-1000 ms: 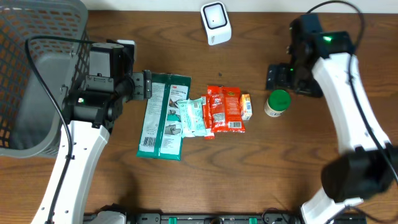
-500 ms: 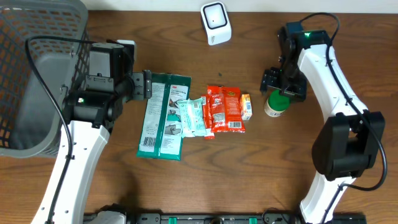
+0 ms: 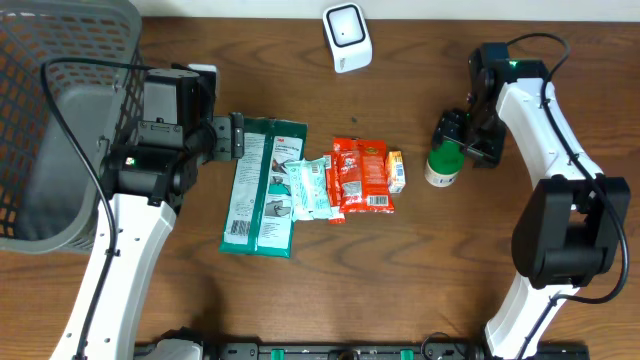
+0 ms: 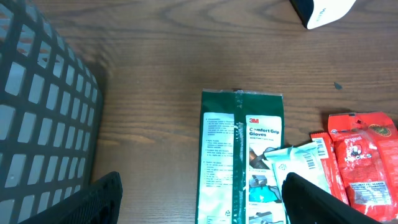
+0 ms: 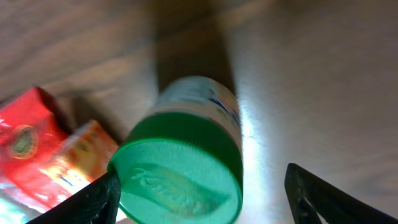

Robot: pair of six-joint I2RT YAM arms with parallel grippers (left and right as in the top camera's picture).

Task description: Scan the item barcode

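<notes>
A white bottle with a green lid [image 3: 443, 165] stands upright right of the row of packets. My right gripper [image 3: 458, 142] hangs over it, open. In the right wrist view the lid [image 5: 180, 180] fills most of the space between the fingers. The left fingertip [image 5: 93, 202] is at the lid's edge and the right one stands apart from it. My left gripper [image 3: 236, 136] is open with nothing in it, above the top of a green 3M glove pack [image 4: 239, 155]. The white scanner [image 3: 346, 36] stands at the back of the table.
A white packet [image 3: 310, 187], red snack packets [image 3: 362, 175] and a small orange box [image 3: 396, 170] lie between the green pack [image 3: 262, 185] and the bottle. A grey mesh basket [image 3: 60, 120] fills the left side, close to my left arm.
My right arm swung in over the green-lidded bottle, and its jaws narrowed a little around the lid. The left arm and the packets have not moved.
</notes>
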